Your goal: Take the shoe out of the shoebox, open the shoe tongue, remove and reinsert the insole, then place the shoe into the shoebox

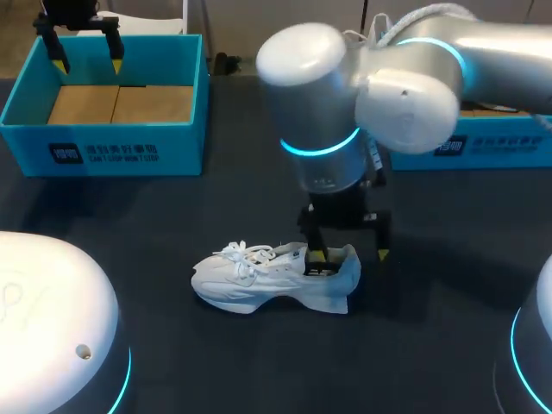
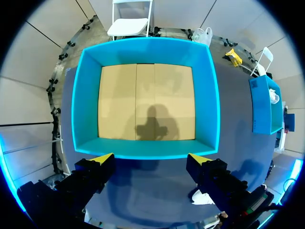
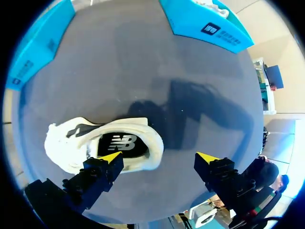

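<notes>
A white shoe (image 1: 259, 280) lies on its sole in the middle of the dark table, toe towards my left. Its dark insole (image 3: 121, 143) shows in the opening. My right gripper (image 1: 349, 254) hangs open over the heel. One yellow fingertip (image 3: 112, 158) is at the shoe's opening (image 3: 62, 148), the other is past the heel, over bare table. My left gripper (image 1: 87, 65) is open and holds nothing. It hangs above the blue shoebox (image 1: 103, 151) at the back left, whose cardboard floor (image 2: 147, 102) is bare.
A second blue box (image 1: 496, 142) stands at the back right, partly hidden behind my right arm. In the left wrist view it (image 2: 262, 105) sits beside the shoebox (image 2: 147, 150). Dark table surrounds the shoe.
</notes>
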Tool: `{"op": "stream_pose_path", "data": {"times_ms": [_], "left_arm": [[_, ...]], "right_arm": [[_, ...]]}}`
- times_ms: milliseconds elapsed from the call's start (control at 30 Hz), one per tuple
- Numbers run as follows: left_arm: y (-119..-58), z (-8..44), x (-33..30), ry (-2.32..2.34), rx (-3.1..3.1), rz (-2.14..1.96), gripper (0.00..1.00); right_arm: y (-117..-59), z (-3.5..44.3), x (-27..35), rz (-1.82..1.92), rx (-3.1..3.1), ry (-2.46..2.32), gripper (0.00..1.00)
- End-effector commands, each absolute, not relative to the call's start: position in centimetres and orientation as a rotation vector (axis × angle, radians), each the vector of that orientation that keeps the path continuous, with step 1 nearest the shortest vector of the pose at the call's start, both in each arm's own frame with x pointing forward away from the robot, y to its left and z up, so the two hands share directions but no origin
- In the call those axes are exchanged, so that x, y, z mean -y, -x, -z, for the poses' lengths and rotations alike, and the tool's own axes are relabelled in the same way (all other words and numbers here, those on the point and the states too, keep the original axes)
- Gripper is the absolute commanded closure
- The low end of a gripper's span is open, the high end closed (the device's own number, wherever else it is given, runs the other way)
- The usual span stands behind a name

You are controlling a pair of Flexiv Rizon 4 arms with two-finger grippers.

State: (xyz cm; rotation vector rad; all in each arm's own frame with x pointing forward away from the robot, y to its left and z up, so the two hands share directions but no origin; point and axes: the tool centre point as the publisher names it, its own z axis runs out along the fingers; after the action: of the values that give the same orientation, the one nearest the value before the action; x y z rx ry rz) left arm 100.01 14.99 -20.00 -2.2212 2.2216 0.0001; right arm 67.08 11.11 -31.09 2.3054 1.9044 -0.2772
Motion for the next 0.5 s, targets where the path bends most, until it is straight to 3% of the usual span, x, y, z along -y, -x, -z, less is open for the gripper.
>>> {"op": "stream_pose_path", "data": {"times_ms": [33,267,500], "left_arm": [[-100.00,20.00,-14.99,2.221,-2.222,0.000,0.00],[-100.00,20.00,-14.99,2.221,-2.222,0.000,0.00],[-100.00,20.00,-14.99,2.221,-2.222,0.000,0.00]], "right_arm": [[-66.36,28.86,-8.78,0.058,-2.077,-2.319,0.00],[-66.87,28.06,-8.45,-0.196,-2.571,-1.926,0.00],[-66.90,28.34,-8.62,-0.097,-2.660,-1.829,0.00]]}}
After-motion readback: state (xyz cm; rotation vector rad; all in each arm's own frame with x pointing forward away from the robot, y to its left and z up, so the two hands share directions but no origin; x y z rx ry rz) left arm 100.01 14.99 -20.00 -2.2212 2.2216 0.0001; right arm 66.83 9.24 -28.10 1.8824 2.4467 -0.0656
